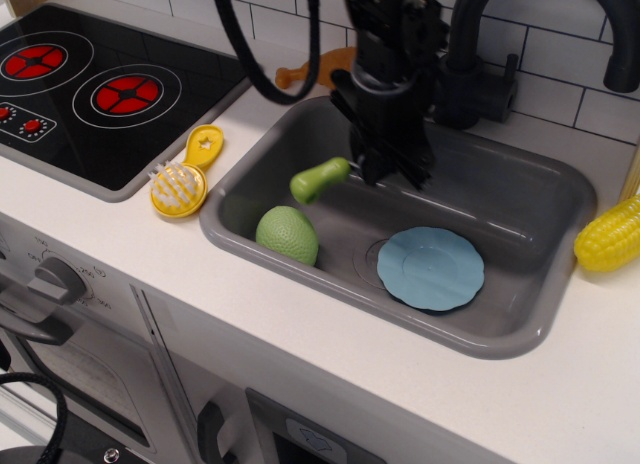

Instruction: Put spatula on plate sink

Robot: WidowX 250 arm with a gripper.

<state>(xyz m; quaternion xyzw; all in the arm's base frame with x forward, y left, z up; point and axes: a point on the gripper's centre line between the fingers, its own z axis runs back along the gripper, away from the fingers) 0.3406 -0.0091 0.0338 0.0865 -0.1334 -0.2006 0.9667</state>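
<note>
The olive-green spatula hangs in the air above the sink's left half, knob end pointing left. My black gripper is shut on its other end, which is hidden by the fingers. The light-blue plate lies flat on the floor of the grey sink, to the lower right of the gripper and apart from it. The black curved faucet stands behind the sink, right of my arm.
A pale green textured ball sits in the sink's left corner below the spatula. A yellow star-cutout utensil lies on the counter by the stove. A yellow corn cob lies right of the sink. An orange item lies behind.
</note>
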